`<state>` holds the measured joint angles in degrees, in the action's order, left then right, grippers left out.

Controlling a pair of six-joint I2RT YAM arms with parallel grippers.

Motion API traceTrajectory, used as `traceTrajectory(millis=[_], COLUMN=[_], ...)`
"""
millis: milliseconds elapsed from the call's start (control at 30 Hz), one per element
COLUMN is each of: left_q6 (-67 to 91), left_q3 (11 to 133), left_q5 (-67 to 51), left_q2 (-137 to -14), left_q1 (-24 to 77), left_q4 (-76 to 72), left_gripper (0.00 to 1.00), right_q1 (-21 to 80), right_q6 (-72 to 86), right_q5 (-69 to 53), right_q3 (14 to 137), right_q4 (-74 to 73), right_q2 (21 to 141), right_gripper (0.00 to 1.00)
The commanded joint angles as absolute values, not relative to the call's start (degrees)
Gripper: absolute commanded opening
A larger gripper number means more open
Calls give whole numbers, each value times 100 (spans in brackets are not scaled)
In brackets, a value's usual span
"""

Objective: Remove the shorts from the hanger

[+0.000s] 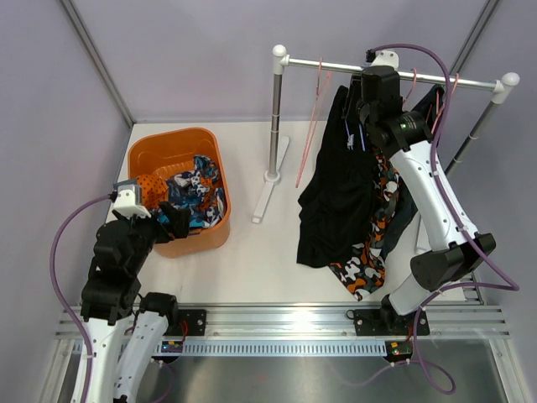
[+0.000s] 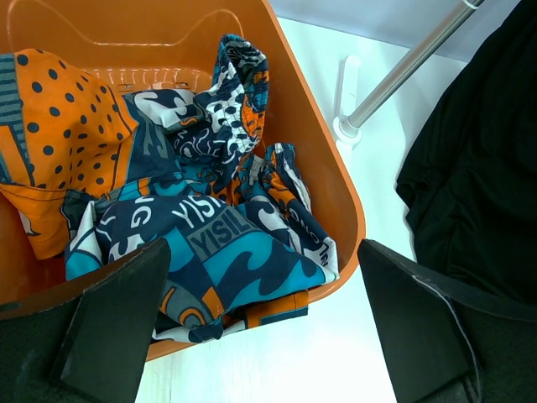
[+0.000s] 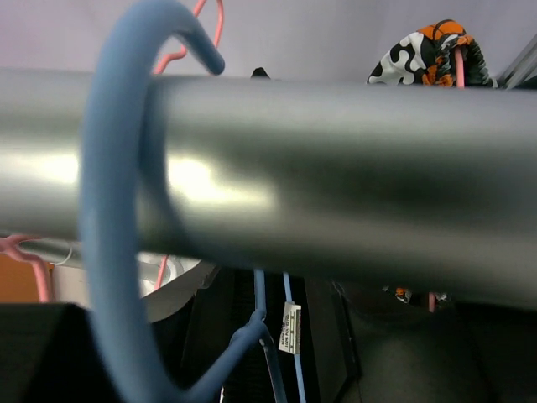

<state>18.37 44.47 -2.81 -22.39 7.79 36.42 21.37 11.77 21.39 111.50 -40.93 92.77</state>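
**Four shorts: one in the basket, three on the rail**

1. Surface (image 1: pixel 252 260), white; carries the rack and the basket.
2. Rail (image 1: pixel 336 67), metal, on a narrow foot.
3. Black shorts (image 1: pixel 336 201), hanging in front from a blue hanger (image 3: pixel 117 210).
4. Orange basket (image 1: pixel 168 137), holding the patterned shorts (image 2: pixel 210 243); the print reads "YISIL".
5. Camouflage shorts (image 1: pixel 365 273) and navy shorts (image 1: pixel 405 220), hanging behind the black pair.
6. Right claw (image 1: pixel 367 80), up at the rail beside the blue hook; it is partly open; I cannot tell whether it is closing.
7. Left claw (image 2: pixel 263 252), spread wide over the basket, holding nothing.
8. Pink hanger (image 1: pixel 312 117), bare.
9. White label (image 3: pixel 290 329) under the hanger; its print is too small to read.

Risk, as judged: a pull on the black pair may lift the hook off the rail, drag its neighbours along, or rock the rack.
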Motion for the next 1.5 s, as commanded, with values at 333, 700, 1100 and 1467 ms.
traceTrajectory(millis=[333,700,1100,1467], left_q6=[1740,1740,1740,1740], left_q3=[4447,4447,4447,4438], left_q5=[-202,-202,-211,-272], left_q2=[-2303,-2338,-2382,-2487], left_q1=[853,896,905,923], left_q4=[3489,3498,3489,3480], left_gripper=[99,99,99,99], right_q1=[2109,2109,2109,2118], right_q6=[1143,1099,1204,1529], right_q5=[2285,2329,2031,1056], right_q3=[11162,11030,11426,10266], right_q4=[-3823,-3762,-4324,-4930], right_q2=[9158,8983,8263,7128], right_gripper=[35,7,0,0])
